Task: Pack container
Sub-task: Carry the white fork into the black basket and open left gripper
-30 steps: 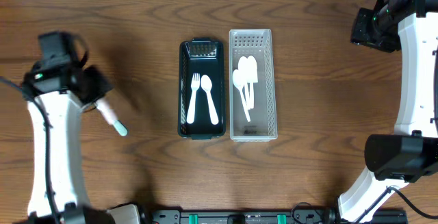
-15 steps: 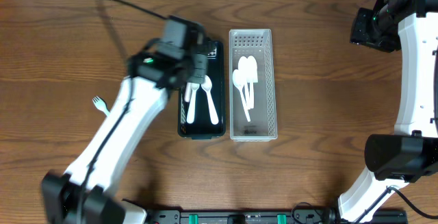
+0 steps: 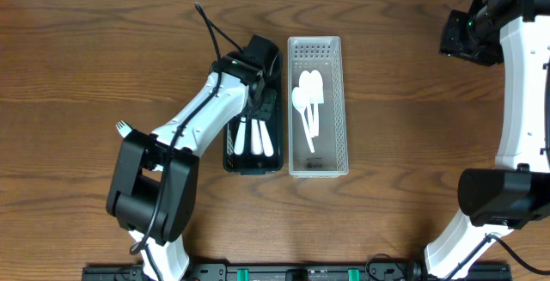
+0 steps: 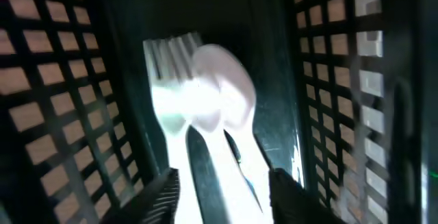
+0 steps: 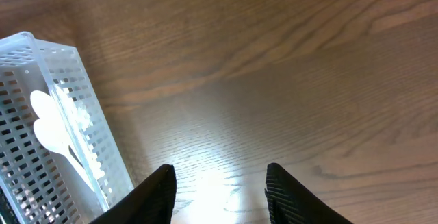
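Left hand (image 4: 224, 186), newly swung into the dark basket (image 3: 229, 156), hangs open and empty over fork (image 4: 168, 80) and spoon (image 4: 222, 90); utensil just released.

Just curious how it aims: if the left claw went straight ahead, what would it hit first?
Probably the white spoon, partly overlapping the fork inside the dark basket. The left claw is open around their handles, though depth is unclear.

Two baskets (image 3: 253, 168) (image 3: 343, 109), two forks (image 3: 123, 128) (image 4: 168, 73), at least three spoons (image 3: 309, 83).
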Robot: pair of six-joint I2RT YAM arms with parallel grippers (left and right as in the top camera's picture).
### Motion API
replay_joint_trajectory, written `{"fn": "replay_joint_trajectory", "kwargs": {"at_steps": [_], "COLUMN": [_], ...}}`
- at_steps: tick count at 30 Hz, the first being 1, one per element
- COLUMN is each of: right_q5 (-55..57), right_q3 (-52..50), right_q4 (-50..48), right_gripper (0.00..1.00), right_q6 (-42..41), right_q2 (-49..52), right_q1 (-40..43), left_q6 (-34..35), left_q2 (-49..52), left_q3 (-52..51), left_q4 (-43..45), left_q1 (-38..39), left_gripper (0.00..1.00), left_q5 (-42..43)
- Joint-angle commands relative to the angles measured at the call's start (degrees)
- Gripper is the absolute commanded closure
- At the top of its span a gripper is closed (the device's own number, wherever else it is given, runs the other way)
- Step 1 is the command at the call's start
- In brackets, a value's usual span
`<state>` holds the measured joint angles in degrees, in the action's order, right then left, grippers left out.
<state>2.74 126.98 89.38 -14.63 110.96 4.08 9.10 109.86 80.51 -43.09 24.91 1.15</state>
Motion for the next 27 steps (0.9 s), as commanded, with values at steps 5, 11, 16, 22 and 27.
{"fn": "replay_joint_trajectory", "kwargs": {"at_steps": [5,11,16,22,27], "right_q5": [-0.15,-0.17,-0.17,0.24,0.24], "right_q3": [-0.02,-0.02,-0.02,-0.02,-0.02], "right_q4": [0.13,0.37,0.26,0.17,0.04], "right_gripper": [0.54,0.54,0.54,0.49,0.46], "right_q6": [0.15,0.15,0.15,0.13,0.15], "right_q2": [-0.07,-0.07,-0.07,-0.04,-0.04], "right_q1": [0.09,0.09,0.09,0.09,0.09], "left_q6": [-2.05,-2.43,1.46,7.43,9.05], "left_q2": [-6.34,-17.49,-26.53,-29.09,-24.46], "left_q3": [3.8,9.27,9.35,9.22,8.22], "left_q4": [-4.39,-10.73,-15.76,-23.91,-25.53], "left_q1": [-0.13,-2.6,-14.1,-34.97,-47.1], "left_gripper": [0.51,0.4,0.34,0.29,0.29], "left_q5": [-2.56,-10.69,-11.06,-7.45,0.81]}}
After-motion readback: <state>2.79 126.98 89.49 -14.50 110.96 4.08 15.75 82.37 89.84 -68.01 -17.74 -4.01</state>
